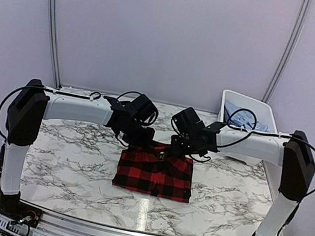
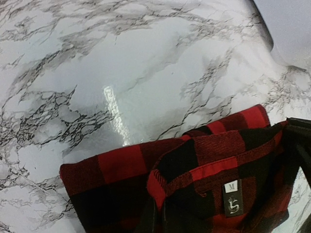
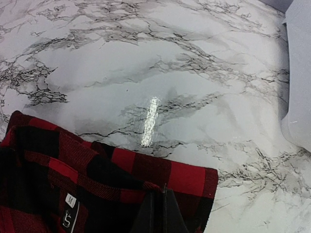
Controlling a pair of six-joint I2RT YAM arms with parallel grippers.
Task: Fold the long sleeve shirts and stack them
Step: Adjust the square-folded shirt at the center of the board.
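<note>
**Spotter:** Two end effectors sit at the collar end of the flannel shirt point(image 1: 155, 171), which lies folded into a rectangle mid-counter point(image 1: 72, 152).

**Trainer:** And your grips?

**Spotter:** Your right end effector point(image 3: 158, 213) is clenched, its fingers pressed together on the shirt's shoulder edge. Your left end effector point(image 2: 155, 221) is over the collar point(image 2: 194, 170), its tips closed on the cloth.

**Trainer:** I judge this to be a last fold or a shift of the bundle. Lift both corners level and together, and keep the cloth low so the layers don't slide open.

**Spotter:** The white tub point(image 1: 267, 116) with the light blue shirts point(image 1: 234, 114) stands at the far right.

**Trainer:** Keep your right elbow clear of it.
</note>
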